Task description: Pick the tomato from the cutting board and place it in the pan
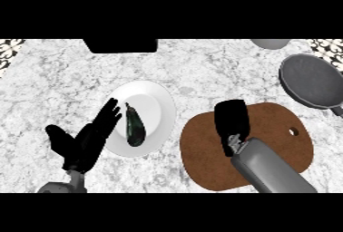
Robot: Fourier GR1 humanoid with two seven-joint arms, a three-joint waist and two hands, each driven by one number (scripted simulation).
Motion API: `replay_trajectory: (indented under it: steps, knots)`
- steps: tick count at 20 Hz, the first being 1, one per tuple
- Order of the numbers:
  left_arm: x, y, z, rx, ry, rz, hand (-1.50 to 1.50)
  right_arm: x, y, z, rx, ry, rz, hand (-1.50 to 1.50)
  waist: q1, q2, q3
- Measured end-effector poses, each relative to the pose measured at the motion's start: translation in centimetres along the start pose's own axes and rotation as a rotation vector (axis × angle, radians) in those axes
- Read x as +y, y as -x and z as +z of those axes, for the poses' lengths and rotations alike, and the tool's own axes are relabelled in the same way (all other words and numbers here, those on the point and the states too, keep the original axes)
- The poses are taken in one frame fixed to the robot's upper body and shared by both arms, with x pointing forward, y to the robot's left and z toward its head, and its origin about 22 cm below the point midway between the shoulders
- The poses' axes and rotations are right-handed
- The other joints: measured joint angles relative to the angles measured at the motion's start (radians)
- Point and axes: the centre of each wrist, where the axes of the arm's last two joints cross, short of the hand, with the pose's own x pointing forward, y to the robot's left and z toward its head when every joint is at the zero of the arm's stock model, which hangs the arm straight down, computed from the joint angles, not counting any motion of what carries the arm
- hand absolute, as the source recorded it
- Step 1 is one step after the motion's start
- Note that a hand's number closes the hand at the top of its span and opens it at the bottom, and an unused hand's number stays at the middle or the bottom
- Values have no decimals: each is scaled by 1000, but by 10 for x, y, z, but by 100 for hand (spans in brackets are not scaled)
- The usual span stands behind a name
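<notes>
The right hand is curled, palm down, over the brown cutting board; the tomato is hidden, probably beneath it. The left hand is spread open beside a white plate. The pan lies well apart.

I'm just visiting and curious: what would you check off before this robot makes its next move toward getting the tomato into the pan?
1. Tomato in sight: cannot tell. None shows on the cutting board; the right hand covers part of it.
2. Right hand over the board: ok, it sits above the board's left part.
3. Right hand's grasp: cannot tell, its fingers point down and away.
4. Pan ready: ok, it lies at the far right with nothing in it.
5. Path from board to pan: ok, only bare counter lies between.
6. Left hand out of the way: ok, it is open beside the plate that holds a dark vegetable.
</notes>
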Motion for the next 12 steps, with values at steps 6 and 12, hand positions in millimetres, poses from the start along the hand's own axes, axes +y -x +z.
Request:
replay_trajectory:
  steps: [6, 12]
  knots:
    - [-2, 0, 2, 0, 9, 3, 0, -29, 18, -9, 258, 186, -423, 150, 7, -1, -1]
    - [0, -7, -2, -2, 12, -7, 0, -65, 31, 1, 365, 444, -700, 150, 14, -2, -2]
